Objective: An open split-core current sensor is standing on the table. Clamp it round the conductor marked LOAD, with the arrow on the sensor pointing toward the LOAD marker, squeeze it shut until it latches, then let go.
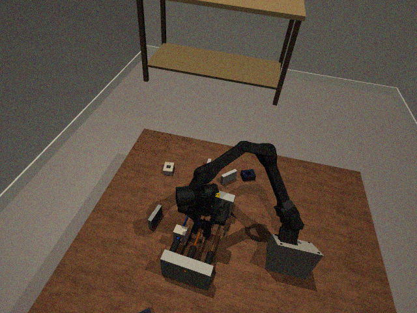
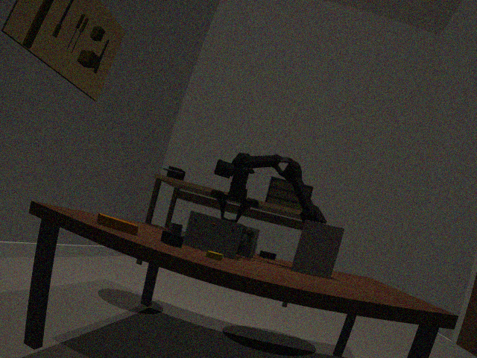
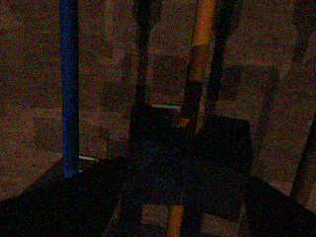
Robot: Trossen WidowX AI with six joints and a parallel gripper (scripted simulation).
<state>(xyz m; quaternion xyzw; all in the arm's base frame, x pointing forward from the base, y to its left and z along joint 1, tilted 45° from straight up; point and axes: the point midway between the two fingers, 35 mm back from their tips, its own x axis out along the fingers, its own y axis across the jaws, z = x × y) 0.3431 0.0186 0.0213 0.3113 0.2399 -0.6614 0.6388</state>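
My gripper points down over the row of conductors and is shut on the dark navy current sensor. The sensor's two dark jaw blocks stand apart in the wrist view. The orange conductor runs into the gap between them and shows again below the sensor. Whether it lies fully inside the sensor is too dark to tell. The blue conductor is to the left in the wrist view. The LOAD marker and the sensor's arrow cannot be read.
The conductors run between a near grey end block and a far one with a yellow label. A white block sits by the blue conductor. Grey plates, a white block and a navy block stand around.
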